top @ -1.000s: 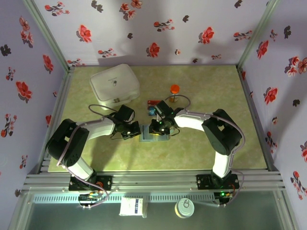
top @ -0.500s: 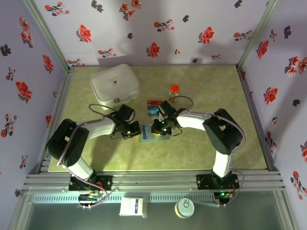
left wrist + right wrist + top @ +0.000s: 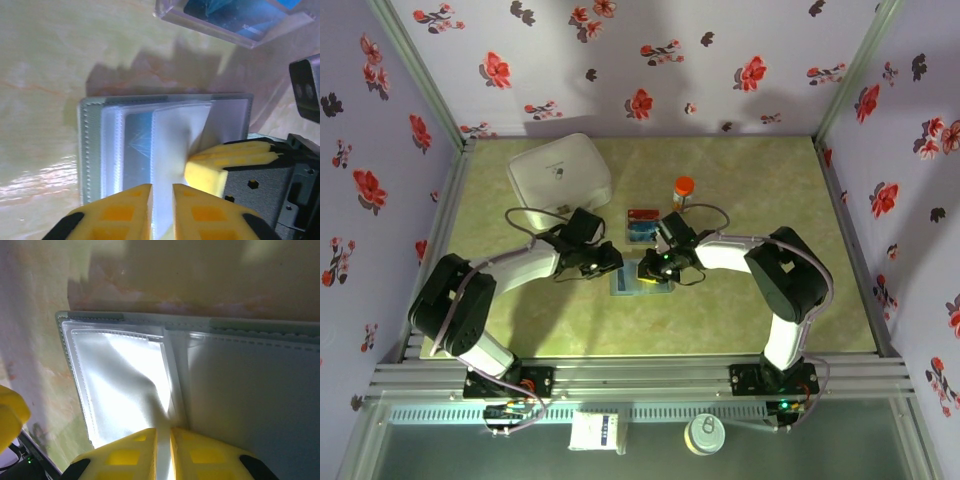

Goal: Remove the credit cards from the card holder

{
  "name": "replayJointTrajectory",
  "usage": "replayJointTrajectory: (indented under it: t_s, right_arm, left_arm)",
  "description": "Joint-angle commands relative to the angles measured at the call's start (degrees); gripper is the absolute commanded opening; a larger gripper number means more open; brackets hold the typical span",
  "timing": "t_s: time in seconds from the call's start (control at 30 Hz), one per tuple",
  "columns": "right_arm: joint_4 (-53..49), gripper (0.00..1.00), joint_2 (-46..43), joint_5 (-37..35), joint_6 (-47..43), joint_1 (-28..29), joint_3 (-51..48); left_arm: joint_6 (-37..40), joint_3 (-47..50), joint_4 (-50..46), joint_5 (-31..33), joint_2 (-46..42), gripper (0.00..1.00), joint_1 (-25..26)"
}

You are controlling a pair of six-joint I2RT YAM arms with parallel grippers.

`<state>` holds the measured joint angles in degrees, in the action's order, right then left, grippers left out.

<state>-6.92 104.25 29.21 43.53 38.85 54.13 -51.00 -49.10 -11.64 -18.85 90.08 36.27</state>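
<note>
card holder | lying open | pinched at right end effector tips

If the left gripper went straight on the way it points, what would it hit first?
Most likely the card holder: the left gripper points across its clear pockets, which lie right ahead of it. The clear box sits farther on. Its height above the pockets is hard to judge.

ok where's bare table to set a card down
Widest free patch: the table right of the orange-capped bottle, behind the right arm, out to the right wall. Also bare: the front strip between the card holder and the near edge. Crowded: the centre, where the left gripper and right gripper meet over the holder, with the credit cards just behind.
</note>
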Motion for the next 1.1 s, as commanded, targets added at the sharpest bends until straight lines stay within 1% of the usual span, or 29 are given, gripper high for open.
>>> replayJointTrajectory:
  t_s: [0.0,0.13,0.4,0.6,0.83,1.07]
  right_arm:
    - [0.12,0.17,1.24,-1.26,-0.02,-0.84,-1.94]
    - [0.41,0.17,1.22,-1.27,0.06,-1.14,-2.54]
    - [0.59,0.17,1.08,-0.96,-0.01,-1.54,-3.15]
    - [0.96,0.17,0.88,-0.76,0.26,-1.59,-3.77]
    - [1.57,0.17,-0.31,-0.63,0.58,-1.64,-4.11]
    - [-0.22,0.21,-6.08,-2.36,-0.08,-1.93,-3.50]
  left_arm:
    - [-1.99,-0.34,2.84,-2.11,1.94,0.22,0.72]
    - [-2.34,-0.42,3.90,-2.42,3.80,0.30,1.07]
    - [-2.81,-0.52,5.61,-3.15,6.45,0.31,1.52]
    - [-2.89,-1.26,5.91,-3.63,8.02,0.26,1.83]
    - [-3.45,-1.74,6.54,-3.97,7.93,0.12,1.95]
    - [-3.36,-3.90,4.60,-3.76,7.02,0.13,2.73]
